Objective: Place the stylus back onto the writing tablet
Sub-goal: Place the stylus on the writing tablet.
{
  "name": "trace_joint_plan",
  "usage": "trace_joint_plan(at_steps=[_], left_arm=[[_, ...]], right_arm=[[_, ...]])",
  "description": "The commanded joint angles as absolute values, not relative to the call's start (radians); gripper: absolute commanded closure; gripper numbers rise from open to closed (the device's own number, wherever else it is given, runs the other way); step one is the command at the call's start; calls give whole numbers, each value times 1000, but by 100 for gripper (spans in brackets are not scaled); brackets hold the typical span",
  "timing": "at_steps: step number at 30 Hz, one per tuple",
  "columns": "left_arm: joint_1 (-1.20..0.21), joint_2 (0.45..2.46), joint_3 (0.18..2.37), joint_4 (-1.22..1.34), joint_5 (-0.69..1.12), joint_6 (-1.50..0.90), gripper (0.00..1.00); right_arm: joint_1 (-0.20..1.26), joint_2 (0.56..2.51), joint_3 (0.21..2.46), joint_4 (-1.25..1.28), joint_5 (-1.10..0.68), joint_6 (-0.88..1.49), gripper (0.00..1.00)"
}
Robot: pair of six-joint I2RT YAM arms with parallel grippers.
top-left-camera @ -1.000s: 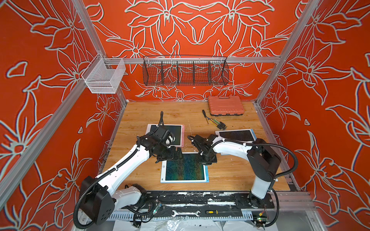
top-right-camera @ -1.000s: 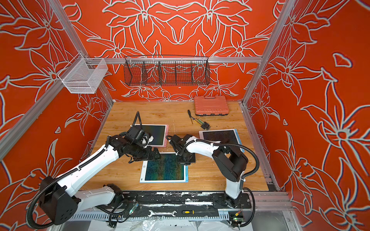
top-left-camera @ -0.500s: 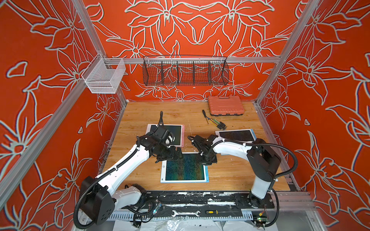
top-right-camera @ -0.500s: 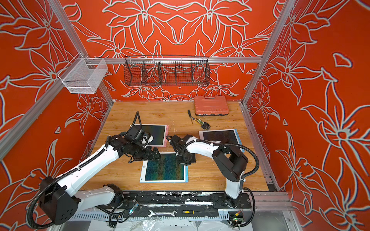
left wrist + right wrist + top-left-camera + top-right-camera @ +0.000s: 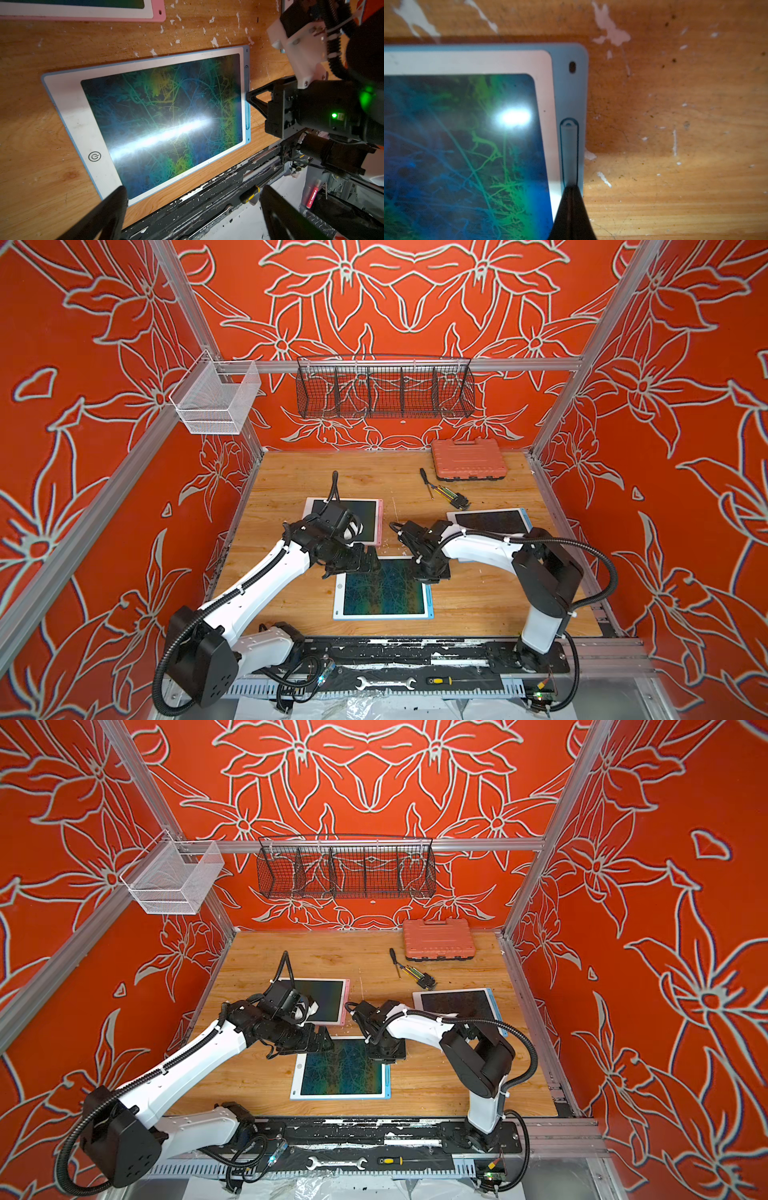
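Nearest the rail, the tablet (image 5: 384,589) lies flat on the desk (image 5: 478,601), its scribbled screen lit with glare in the left wrist view. The stylus (image 5: 569,153) lies in the slot along the tablet's blue side edge, its rounded end showing in the right wrist view and apparently seated level with the frame. The right end effector (image 5: 571,209) has its fingers pressed together into one dark wedge bearing down on the stylus partway along the slot; from these views it looks like a push to seat the pen, not a pinch. The left end effector (image 5: 191,212) hovers with its fingers spread wide over the tablet's opposite edge, holding nothing. Judged from this, the placing is nearly done. The risk is in the lift-off: if the pen has not clicked fully home, a sideways drag of the closed tips could lever it back out, and pressing harder near the edge could tip or slide the tablet, since the left arm is not bracing it. Farther back lie a pink tablet (image 5: 365,514) and a third tablet (image 5: 490,520), then hex keys (image 5: 451,495) and an orange case (image 5: 467,460) by the wall.
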State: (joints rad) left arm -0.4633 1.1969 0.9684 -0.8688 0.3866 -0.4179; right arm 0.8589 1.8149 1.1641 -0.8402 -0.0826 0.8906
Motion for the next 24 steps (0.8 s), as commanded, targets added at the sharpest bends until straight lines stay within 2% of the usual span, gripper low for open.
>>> trace_joint_plan(at_steps=[1, 13, 24], left_arm=[[-453, 1199, 973, -877, 395, -400, 3], [-450, 1203, 978, -878, 396, -397, 3], [-448, 1206, 981, -878, 395, -398, 3]], right_arm=[[864, 1907, 1107, -839, -102, 938, 100], [855, 1880, 1053, -761, -134, 992, 100], [855, 1828, 1151, -837, -34, 920, 100]])
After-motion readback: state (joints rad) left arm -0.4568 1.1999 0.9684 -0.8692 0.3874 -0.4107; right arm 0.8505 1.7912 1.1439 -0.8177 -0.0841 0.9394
